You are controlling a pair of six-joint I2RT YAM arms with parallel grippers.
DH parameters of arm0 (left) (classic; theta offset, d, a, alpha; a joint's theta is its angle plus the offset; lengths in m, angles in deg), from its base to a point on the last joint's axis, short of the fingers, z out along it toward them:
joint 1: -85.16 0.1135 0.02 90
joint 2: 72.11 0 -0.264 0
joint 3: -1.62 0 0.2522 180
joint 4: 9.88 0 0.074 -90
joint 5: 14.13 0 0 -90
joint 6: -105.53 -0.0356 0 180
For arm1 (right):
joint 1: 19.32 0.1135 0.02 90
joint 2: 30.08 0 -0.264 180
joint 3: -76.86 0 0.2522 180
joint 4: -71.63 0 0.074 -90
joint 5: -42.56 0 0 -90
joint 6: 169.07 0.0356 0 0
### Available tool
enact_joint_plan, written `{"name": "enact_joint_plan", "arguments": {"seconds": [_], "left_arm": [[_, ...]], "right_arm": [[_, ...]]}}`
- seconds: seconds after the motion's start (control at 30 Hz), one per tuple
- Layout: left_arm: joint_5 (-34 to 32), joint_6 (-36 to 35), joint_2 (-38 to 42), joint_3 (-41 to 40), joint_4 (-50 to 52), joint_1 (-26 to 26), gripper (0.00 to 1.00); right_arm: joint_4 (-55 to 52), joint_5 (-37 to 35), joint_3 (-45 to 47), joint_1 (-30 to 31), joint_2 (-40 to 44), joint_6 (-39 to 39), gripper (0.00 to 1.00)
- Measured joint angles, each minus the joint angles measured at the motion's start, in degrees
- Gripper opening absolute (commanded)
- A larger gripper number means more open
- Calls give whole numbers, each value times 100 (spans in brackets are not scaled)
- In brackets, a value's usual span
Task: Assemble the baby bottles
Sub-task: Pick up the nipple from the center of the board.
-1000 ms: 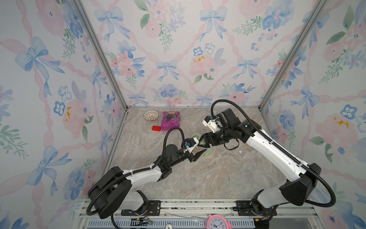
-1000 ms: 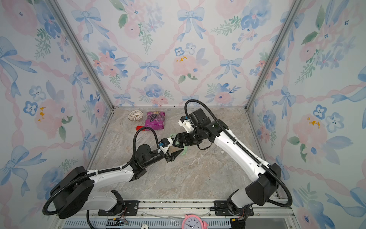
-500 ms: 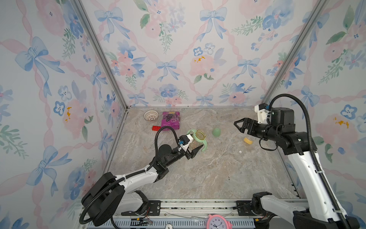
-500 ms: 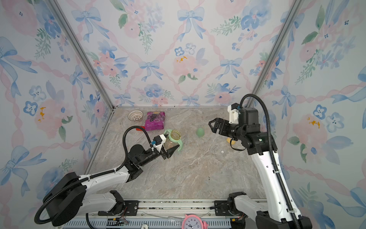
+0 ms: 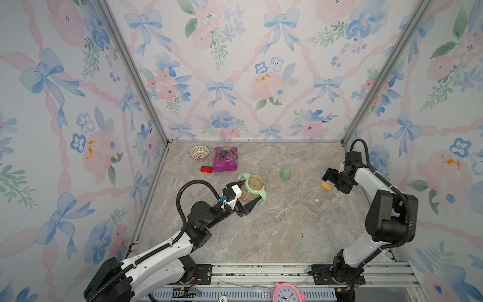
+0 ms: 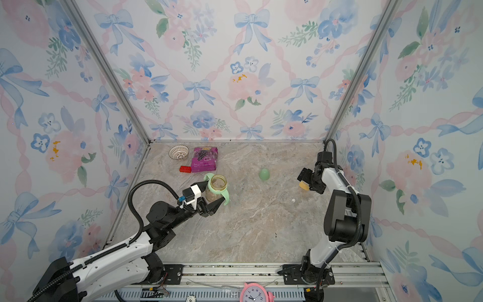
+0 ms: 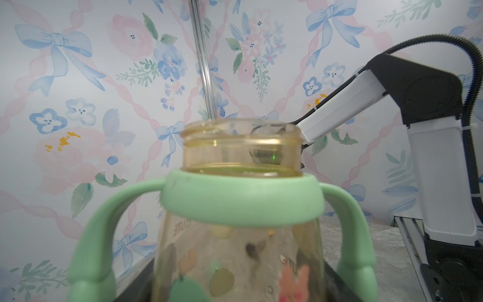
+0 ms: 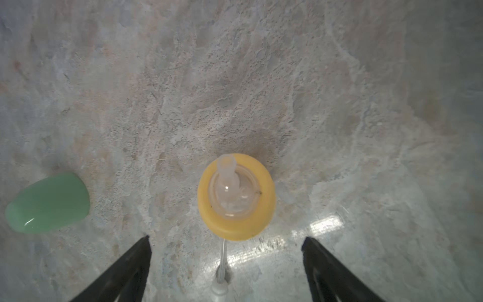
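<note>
A clear amber baby bottle (image 5: 253,186) (image 6: 216,186) stands upright with its mouth open and a mint-green two-handled collar (image 7: 243,204) round its neck. My left gripper (image 5: 244,194) is shut on the bottle's body, one finger on each side. A yellow ring with a clear nipple (image 5: 326,186) (image 8: 236,196) lies on the table at the right. My right gripper (image 5: 329,180) (image 8: 226,238) hovers open just above it, holding nothing. The mint-green dome cap (image 5: 285,174) (image 8: 49,204) stands upright between bottle and ring.
A white perforated bowl (image 5: 199,152), a purple packet (image 5: 225,159) and a red brick (image 5: 206,169) sit at the back left. A small white straw piece (image 5: 316,200) (image 8: 219,287) lies near the ring. A pink clock (image 5: 287,294) rests on the front rail.
My right gripper left the bottle, swung to the right side and came down over the yellow ring. The left gripper has kept hold of the bottle, now more upright.
</note>
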State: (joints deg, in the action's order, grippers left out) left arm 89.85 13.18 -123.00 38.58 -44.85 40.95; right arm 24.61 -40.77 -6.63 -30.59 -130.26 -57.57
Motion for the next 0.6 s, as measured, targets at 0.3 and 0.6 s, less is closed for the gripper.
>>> {"name": "enact_joint_plan", "arguments": {"seconds": [0.3, 0.6], "left_arm": [[-133, 0, 498, -151, 420, -9, 40], [-273, 0, 684, -179, 723, -9, 40]], "right_arm": [[271, -188, -273, 35, -584, 101, 78], [308, -385, -358, 219, -927, 127, 77]]}}
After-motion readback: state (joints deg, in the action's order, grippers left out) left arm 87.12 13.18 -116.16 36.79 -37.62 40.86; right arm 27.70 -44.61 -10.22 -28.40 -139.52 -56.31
